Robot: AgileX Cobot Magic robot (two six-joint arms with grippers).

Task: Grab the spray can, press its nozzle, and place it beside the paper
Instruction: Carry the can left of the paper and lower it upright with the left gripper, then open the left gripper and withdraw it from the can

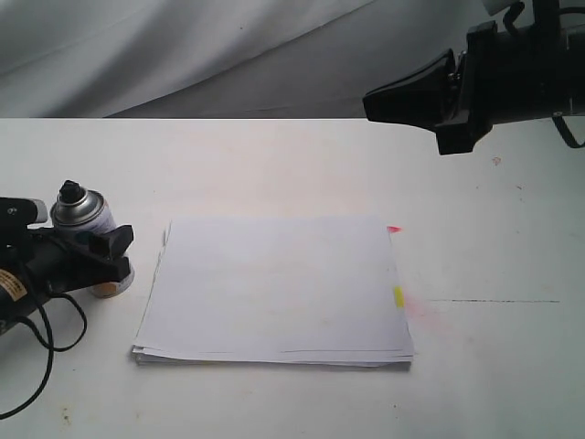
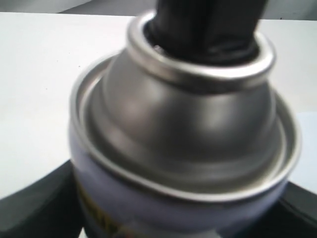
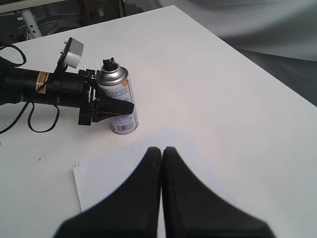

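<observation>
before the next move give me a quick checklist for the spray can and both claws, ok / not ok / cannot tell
1. spray can stands upright on the table: ok
2. left claw has a finger on each side of the can: ok
3. left claw clamped firmly on the can: cannot tell
4. nozzle uncovered, nothing above it: ok
5. right claw shut, raised off the table, far from the can: ok
6. can stands beside the paper, not on it: ok
</observation>
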